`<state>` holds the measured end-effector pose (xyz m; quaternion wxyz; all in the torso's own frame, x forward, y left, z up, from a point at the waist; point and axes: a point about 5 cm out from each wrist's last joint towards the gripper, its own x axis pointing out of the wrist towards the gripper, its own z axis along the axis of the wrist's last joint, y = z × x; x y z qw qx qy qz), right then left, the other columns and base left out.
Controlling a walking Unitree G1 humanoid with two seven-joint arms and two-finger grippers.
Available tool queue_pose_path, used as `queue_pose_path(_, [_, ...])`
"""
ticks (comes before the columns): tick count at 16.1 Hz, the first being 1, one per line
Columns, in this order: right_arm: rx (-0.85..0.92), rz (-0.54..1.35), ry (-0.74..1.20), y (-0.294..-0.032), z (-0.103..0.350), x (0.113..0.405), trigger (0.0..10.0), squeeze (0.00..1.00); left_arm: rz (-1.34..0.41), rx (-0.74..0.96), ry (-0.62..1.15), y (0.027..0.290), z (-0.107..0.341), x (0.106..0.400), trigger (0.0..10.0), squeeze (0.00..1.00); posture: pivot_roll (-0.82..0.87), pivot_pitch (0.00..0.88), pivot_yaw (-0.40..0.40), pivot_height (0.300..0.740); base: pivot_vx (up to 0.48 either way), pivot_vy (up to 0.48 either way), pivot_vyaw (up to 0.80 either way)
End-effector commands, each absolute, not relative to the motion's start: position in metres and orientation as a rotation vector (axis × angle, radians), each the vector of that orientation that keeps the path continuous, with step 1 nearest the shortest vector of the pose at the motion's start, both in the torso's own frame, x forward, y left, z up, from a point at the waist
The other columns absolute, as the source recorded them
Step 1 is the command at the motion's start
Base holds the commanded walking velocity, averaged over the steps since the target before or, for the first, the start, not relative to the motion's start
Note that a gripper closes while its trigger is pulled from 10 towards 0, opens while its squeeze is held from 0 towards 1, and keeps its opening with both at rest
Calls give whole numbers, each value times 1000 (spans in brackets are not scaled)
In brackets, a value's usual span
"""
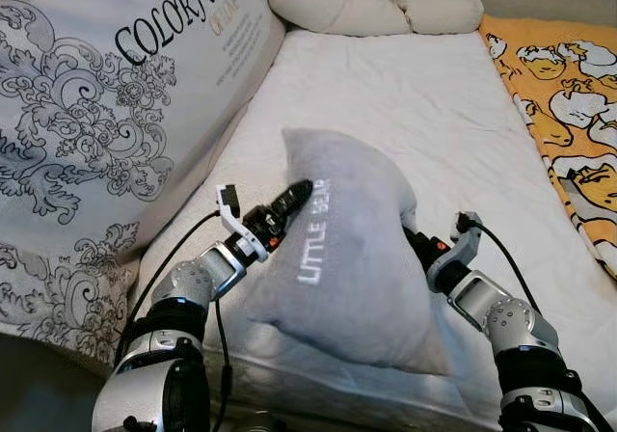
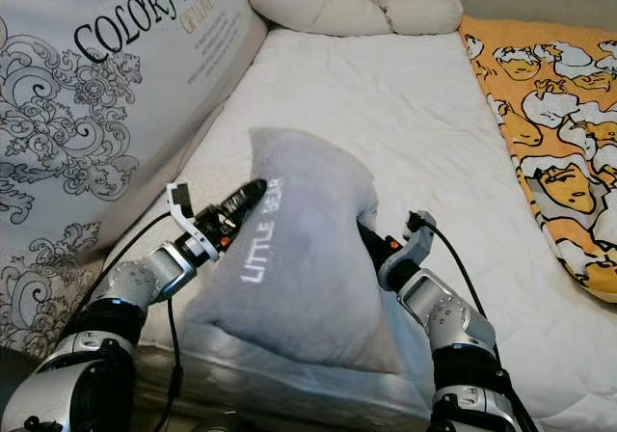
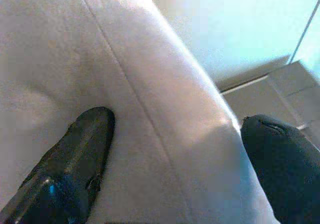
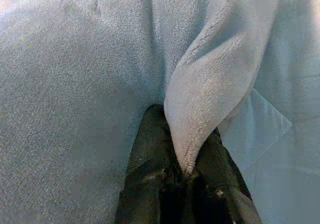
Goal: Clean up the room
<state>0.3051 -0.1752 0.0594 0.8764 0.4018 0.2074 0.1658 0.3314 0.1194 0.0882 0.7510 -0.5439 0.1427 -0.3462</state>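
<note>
Holding the grey "LITTLE BEAR" pillow (image 1: pixel 352 249) between our two arms, we have it raised over the white mattress (image 1: pixel 434 94). Our left gripper (image 3: pixel 175 149) sits at the pillow's nine o'clock edge, fingers spread with the seam between them, one fingertip (image 3: pixel 87 134) pressed on the fabric. Our right gripper (image 4: pixel 182 176) at three o'clock is clamped on a fold of the fleece. A large printed cushion (image 1: pixel 96 114) leans at ten o'clock, a cream bolster (image 1: pixel 376 8) lies at twelve, and an orange cartoon-print blanket (image 1: pixel 569 104) at two.
</note>
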Motion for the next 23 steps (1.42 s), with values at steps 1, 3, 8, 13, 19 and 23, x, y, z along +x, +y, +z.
queue_pose_path(1, [839,378,425,-171,63,306,0,0,-789,-1216,313,116,93,331,10000,1000,18,0,58,740,0,0,0])
queue_pose_path(3, [836,370,422,-173,61,303,0,0,-835,-1207,354,109,90,324,10000,1000,9,0,67,740,0,0,0])
queue_pose_path(8, [725,398,399,-175,63,302,0,0,-882,-835,512,94,77,315,10000,1000,3,0,86,740,0,0,0])
queue_pose_path(13, [564,443,343,-171,78,308,0,0,-798,-569,491,105,79,322,1569,0,1,0,110,740,0,0,0])
queue_pose_path(19, [538,501,272,-151,88,307,0,0,-782,-618,410,104,103,317,0,0,19,0,103,740,0,0,0])
queue_pose_path(23, [552,495,248,-150,93,306,0,0,-713,-658,391,103,107,313,0,0,24,0,97,740,0,0,0])
